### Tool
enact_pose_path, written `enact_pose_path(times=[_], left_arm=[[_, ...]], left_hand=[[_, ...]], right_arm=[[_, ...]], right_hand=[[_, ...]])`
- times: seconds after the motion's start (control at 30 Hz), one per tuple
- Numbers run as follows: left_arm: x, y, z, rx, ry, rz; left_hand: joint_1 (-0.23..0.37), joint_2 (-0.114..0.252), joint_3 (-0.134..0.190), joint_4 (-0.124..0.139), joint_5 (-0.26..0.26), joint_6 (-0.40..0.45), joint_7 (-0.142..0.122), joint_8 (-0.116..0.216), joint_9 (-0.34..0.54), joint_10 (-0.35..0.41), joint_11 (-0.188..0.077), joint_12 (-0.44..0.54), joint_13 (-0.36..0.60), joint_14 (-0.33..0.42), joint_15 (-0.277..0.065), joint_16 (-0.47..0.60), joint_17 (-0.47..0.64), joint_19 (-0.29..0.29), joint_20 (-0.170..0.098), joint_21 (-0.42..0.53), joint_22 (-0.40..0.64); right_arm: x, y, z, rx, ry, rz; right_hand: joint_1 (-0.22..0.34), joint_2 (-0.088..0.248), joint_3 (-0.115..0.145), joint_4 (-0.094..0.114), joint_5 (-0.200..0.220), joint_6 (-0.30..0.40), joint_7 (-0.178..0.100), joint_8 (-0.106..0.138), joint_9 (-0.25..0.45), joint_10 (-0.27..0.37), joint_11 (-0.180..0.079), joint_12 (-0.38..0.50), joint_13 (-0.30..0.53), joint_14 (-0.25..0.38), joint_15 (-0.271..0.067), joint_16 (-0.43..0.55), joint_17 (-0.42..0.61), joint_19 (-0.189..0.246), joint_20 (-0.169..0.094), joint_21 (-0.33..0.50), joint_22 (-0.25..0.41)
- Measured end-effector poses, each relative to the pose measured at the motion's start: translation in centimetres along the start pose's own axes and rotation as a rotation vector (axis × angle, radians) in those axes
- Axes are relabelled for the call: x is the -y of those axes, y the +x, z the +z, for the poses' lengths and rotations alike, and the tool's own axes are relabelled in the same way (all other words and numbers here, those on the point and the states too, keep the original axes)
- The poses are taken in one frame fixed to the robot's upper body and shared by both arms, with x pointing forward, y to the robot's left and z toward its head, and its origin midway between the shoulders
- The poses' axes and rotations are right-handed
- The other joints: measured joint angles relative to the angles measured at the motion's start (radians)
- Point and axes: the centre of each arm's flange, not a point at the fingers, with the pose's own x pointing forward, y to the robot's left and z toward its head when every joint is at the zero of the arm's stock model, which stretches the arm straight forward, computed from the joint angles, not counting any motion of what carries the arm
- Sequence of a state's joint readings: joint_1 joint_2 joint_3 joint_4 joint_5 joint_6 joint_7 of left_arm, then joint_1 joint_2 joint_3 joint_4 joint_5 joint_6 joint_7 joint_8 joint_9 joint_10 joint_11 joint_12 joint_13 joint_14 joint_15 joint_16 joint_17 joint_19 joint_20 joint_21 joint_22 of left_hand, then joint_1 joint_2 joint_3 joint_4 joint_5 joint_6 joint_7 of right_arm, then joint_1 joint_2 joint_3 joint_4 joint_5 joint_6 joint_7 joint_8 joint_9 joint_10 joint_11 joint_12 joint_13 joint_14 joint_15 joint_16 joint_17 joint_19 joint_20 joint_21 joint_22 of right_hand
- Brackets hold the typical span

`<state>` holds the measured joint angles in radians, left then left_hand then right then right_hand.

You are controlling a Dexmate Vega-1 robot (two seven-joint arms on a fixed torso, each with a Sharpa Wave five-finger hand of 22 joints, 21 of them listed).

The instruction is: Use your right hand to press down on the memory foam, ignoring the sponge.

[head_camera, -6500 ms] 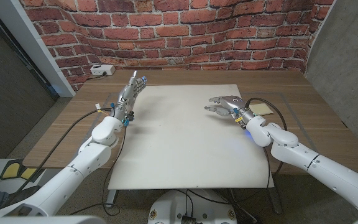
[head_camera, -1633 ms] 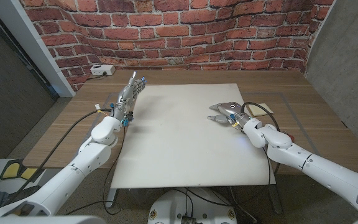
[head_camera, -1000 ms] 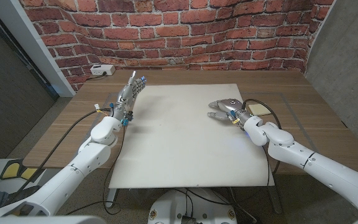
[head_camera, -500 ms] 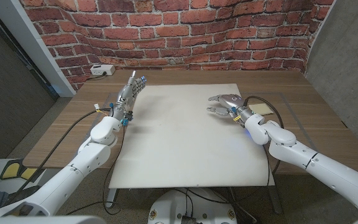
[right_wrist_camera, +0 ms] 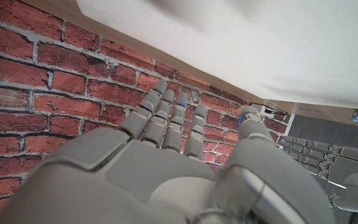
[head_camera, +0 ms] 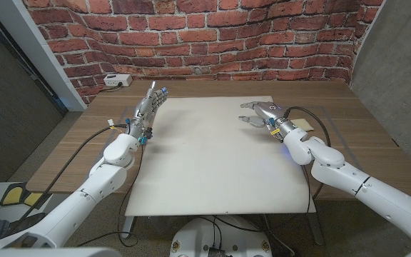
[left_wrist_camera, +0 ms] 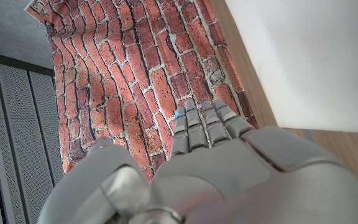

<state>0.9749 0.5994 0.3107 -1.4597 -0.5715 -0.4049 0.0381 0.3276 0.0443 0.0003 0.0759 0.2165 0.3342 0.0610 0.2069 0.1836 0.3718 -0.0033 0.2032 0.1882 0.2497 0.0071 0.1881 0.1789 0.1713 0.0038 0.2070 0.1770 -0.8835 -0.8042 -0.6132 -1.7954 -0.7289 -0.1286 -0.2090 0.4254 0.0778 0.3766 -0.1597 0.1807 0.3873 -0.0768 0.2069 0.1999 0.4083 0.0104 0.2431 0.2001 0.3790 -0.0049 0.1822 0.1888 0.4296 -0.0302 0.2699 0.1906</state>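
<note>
A red brick wall (head_camera: 191,36) is running along the far side of a brown wooden table (head_camera: 377,135). A large white rectangular sheet (head_camera: 212,160) is covering most of the tabletop. The robot's white right arm (head_camera: 355,182) is reaching in over the sheet's right edge, and its grey right hand (head_camera: 260,112) is hovering palm down above the sheet's far right part, fingers parted and curling slightly downward, gripping nothing. Just beside that hand, off the sheet's right edge, a small tan rectangular foam pad (head_camera: 302,124) is lying on the bare wood, partly hidden by the wrist and a black cable (head_camera: 320,128) that is looping past it. The white left arm (head_camera: 98,178) is lying along the sheet's left edge, its grey left hand (head_camera: 148,106) standing on edge with fingers straight, close together and empty. A small white box (head_camera: 116,81) is sitting at the table's far left corner by the wall
</note>
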Motion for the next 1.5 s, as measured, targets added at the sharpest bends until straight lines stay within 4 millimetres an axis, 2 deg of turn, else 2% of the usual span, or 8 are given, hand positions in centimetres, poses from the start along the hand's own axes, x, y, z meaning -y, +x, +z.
enact_pose_path(times=[0.3, 0.43, 0.6, 0.77, 0.97, 1.1, 1.5], left_arm=[[0.1, -0.2, 0.1, 0.001, 0.001, 0.003], [0.1, -0.2, 0.1, 0.001, 0.001, 0.003], [0.2, -0.3, 0.1, 0.002, 0.001, 0.004], [0.3, -0.4, 0.2, 0.003, 0.002, 0.004], [0.4, -0.6, 0.2, 0.004, 0.004, 0.003], [0.4, -0.8, 0.3, 0.006, 0.005, 0.002], [0.4, -1.3, 0.6, 0.003, 0.013, 0.01]], left_hand=[[0.0, 0.0, -0.007, 0.001, 0.0, 0.0, 0.0, 0.0, 0.0, 0.0, 0.0, 0.0, 0.0, 0.0, 0.0, 0.0, 0.0, 0.0, 0.0, 0.0, 0.0], [0.003, 0.003, -0.007, 0.001, -0.008, 0.0, 0.0, 0.0, 0.0, 0.0, 0.0, 0.0, 0.0, 0.0, 0.0, 0.0, 0.0, 0.0, 0.0, 0.0, 0.0], [0.003, 0.003, -0.007, 0.001, -0.008, 0.0, 0.0, 0.0, 0.0, 0.0, 0.0, 0.0, 0.0, 0.005, 0.005, 0.0, 0.0, 0.0, 0.0, 0.0, 0.0], [0.003, 0.003, -0.007, 0.001, -0.008, 0.0, 0.0, 0.0, 0.0, 0.0, 0.0, 0.0, 0.0, 0.006, 0.005, 0.0, 0.0, 0.0, 0.0, 0.0, 0.0], [0.003, 0.003, -0.007, 0.001, -0.008, 0.0, 0.0, 0.0, 0.0, 0.0, 0.0, 0.0, 0.0, 0.005, 0.005, 0.0, 0.0, 0.0, 0.0, 0.0, 0.0], [0.003, 0.003, -0.007, 0.001, -0.008, 0.0, 0.0, 0.0, 0.0, 0.0, 0.0, 0.0, 0.0, 0.005, 0.005, 0.0, 0.0, 0.0, 0.0, 0.0, 0.0], [0.003, 0.003, -0.007, 0.001, -0.008, 0.0, 0.0, 0.0, 0.0, 0.0, 0.0, 0.0, 0.0, 0.005, 0.005, 0.0, 0.0, 0.0, 0.0, -0.004, 0.0]], right_arm=[[1.4, -0.3, 0.1, 0.009, 0.026, -0.047], [1.9, -0.5, 0.0, 0.013, 0.047, -0.061], [2.4, -0.6, -0.1, 0.019, 0.085, -0.073], [3.0, -0.8, -0.3, 0.022, 0.145, -0.088], [3.4, -1.1, -0.5, 0.025, 0.21, -0.103], [3.7, -1.2, -0.5, 0.034, 0.266, -0.115], [3.8, -1.6, -1.9, 0.033, 0.471, -0.143]], right_hand=[[-0.011, -0.011, -0.004, 0.004, 0.0, 0.0, 0.0, 0.0, 0.0, 0.011, 0.011, 0.0, 0.0, -0.004, -0.004, 0.0, 0.0, 0.0, 0.0, 0.0, 0.0], [-0.015, -0.015, -0.007, 0.007, 0.0, -0.005, 0.005, 0.0, 0.0, 0.014, 0.008, 0.0, 0.0, -0.004, -0.004, 0.0, 0.0, 0.0, 0.0, 0.0, 0.0], [-0.019, -0.019, -0.013, 0.013, 0.0, -0.005, 0.013, 0.0, 0.0, 0.024, 0.016, 0.0, 0.0, -0.007, 0.0, 0.0, 0.0, 0.0, 0.0, 0.0, 0.0], [-0.029, -0.016, -0.018, 0.018, -0.008, -0.005, 0.013, 0.0, 0.0, 0.025, 0.018, 0.0, 0.0, -0.007, 0.0, 0.0, 0.0, 0.0, 0.0, -0.004, 0.0], [-0.044, -0.02, -0.024, 0.023, -0.008, -0.003, 0.036, 0.0, 0.0, 0.031, 0.023, 0.005, -0.004, -0.007, 0.0, 0.0, 0.005, 0.0, 0.0, -0.004, 0.0], [-0.055, -0.022, -0.029, 0.029, -0.008, -0.003, 0.036, 0.0, 0.0, 0.041, 0.023, 0.005, -0.005, -0.006, 0.001, 0.007, 0.005, 0.0, 0.0, -0.004, 0.0], [-0.091, -0.033, -0.049, 0.048, -0.008, 0.002, 0.052, 0.0, 0.0, 0.065, 0.032, 0.012, -0.005, 0.005, 0.005, 0.007, 0.004, 0.022, 0.003, -0.004, 0.0]])
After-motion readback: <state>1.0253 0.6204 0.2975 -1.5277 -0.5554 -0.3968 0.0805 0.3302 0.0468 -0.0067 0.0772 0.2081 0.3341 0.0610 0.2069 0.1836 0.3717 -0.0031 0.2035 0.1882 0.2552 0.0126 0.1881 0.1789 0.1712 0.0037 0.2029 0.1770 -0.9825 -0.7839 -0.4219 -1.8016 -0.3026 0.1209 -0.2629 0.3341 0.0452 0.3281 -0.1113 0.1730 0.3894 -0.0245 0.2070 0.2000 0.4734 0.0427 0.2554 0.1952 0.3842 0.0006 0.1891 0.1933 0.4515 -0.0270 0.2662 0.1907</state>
